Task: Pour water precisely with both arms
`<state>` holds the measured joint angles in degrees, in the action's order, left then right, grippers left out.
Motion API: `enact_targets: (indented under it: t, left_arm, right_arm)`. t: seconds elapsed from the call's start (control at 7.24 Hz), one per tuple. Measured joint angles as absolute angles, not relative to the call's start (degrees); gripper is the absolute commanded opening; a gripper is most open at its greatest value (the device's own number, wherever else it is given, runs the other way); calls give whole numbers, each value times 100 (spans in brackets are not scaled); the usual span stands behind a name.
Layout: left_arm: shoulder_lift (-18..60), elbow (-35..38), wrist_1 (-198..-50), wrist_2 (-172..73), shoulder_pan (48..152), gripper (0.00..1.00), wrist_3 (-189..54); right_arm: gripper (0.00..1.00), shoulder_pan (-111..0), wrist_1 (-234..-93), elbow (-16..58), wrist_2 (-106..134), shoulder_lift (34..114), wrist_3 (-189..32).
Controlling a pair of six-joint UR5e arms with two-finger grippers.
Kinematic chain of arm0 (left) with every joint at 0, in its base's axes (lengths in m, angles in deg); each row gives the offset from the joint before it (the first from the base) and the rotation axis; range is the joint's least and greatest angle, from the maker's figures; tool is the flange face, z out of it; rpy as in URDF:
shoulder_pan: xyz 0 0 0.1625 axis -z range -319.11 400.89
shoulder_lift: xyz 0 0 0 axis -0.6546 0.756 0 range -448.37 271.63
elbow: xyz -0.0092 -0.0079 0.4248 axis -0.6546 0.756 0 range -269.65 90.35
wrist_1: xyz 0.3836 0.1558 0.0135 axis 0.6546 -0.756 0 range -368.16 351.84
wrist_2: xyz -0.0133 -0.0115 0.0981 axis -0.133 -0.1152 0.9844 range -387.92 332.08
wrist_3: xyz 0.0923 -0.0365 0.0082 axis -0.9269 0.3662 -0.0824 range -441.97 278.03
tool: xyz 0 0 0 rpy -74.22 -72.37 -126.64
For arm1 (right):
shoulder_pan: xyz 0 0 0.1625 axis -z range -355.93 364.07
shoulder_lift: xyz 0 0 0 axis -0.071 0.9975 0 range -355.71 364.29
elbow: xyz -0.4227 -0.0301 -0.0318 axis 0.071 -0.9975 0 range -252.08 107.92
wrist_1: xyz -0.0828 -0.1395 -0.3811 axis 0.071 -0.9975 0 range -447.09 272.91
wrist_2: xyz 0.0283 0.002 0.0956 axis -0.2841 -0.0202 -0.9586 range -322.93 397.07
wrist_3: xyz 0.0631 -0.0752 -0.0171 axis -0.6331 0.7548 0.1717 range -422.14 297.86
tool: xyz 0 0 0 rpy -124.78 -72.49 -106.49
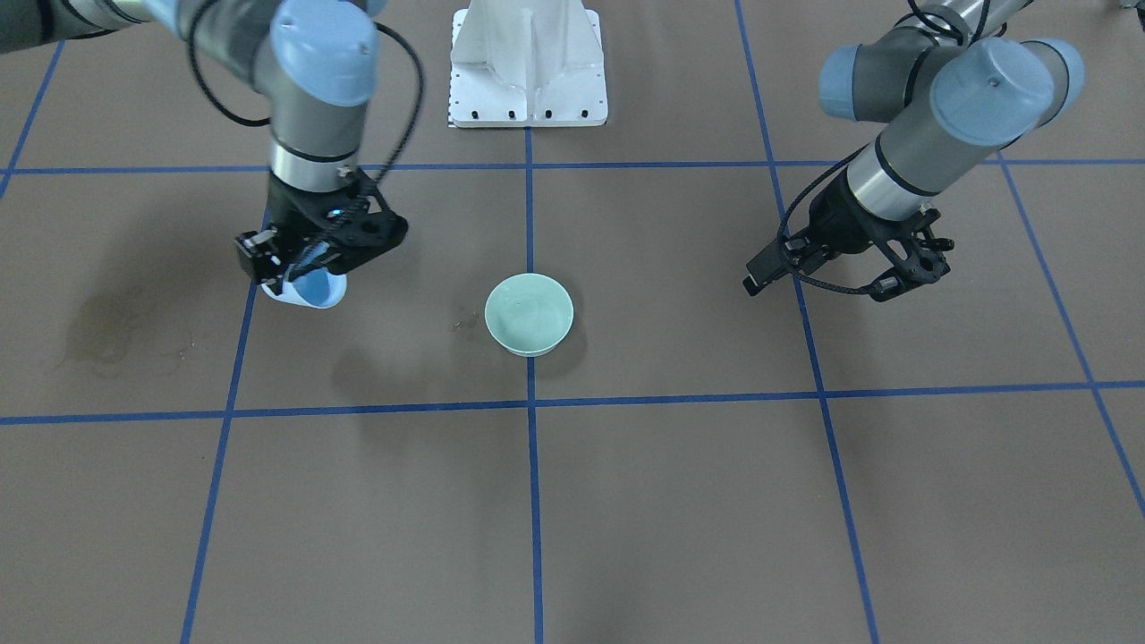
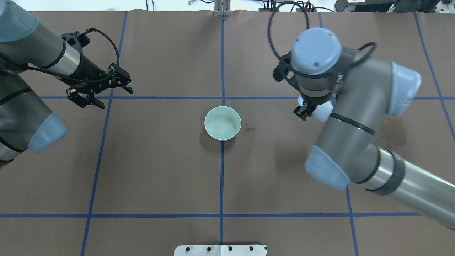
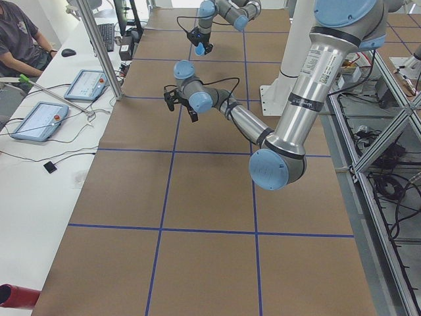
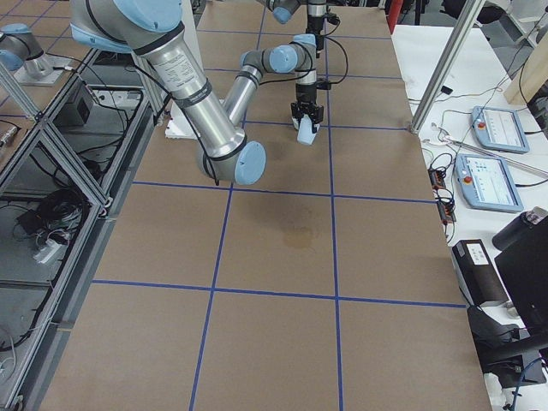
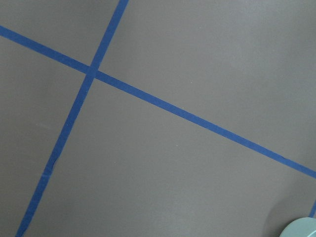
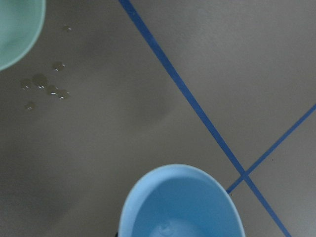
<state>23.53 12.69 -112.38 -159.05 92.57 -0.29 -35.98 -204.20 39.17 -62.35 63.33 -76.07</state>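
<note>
While the right pincer [image 1: 295,275] grips a light blue cup [image 1: 315,290], the left pincer [image 2: 114,98] hangs wide and empty.
Between them on the table [image 1: 626,501] sits a green bowl [image 1: 529,313], well apart from both. Water [image 6: 40,79] lies as small drops just beside it. The cup is near upright, mouth up.

the blue cup [image 6: 180,205] runs off the bottom edge.

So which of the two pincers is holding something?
The right pincer, gripping a light blue cup; the left pincer hangs open and empty.
</note>
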Motion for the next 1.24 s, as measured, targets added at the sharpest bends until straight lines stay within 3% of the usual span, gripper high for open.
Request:
enact_targets:
  t: [0.28,0.69,1.24]
  left_arm:
    - [2400,1331,-11207,-15905,9249,100,-9]
    - [2405,1367,-11196,-15898,9244,100,-6]
    - [2405,1367,-11195,-15897,9247,100,0]
  right_arm:
    - [0,-3939,-19667,4334,-6379,7294,-8294]
    - [0,-4048,-18533,4375,-6409,8107,-10332]
    - [0,-4312,-16329,4283,-6595,9549,-11102]
